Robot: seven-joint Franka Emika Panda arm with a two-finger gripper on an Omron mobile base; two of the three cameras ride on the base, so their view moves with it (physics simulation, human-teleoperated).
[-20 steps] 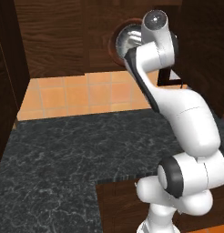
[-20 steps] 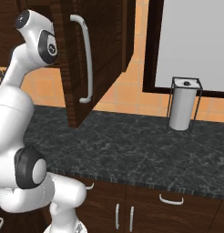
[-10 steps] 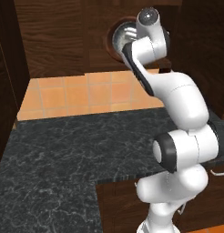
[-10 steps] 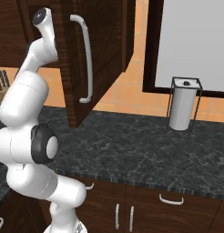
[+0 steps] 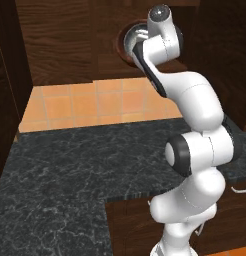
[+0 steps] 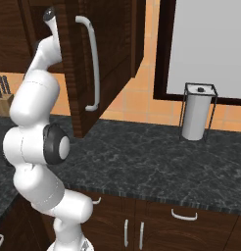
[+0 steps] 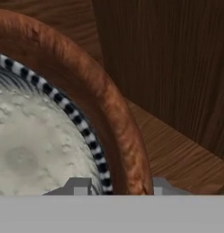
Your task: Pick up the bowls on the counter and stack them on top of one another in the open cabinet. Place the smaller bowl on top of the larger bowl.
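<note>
Held in the gripper: smaller bowl (image 7: 36, 145) inside larger bowl (image 7: 86, 86), open cabinet (image 7: 177, 154).

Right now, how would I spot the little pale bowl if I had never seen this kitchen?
Look up at the open cabinet, the dark wood box above the orange tiled wall. There the gripper holds the larger bowl, reddish-brown and thick-rimmed, and the smaller bowl lies nested inside it. It is pale, speckled, with a black-and-white striped rim.

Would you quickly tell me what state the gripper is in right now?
Gripper: up in the open cabinet, its fingertips either side of the rims of the larger bowl and smaller bowl; open or shut cannot be told.
</note>
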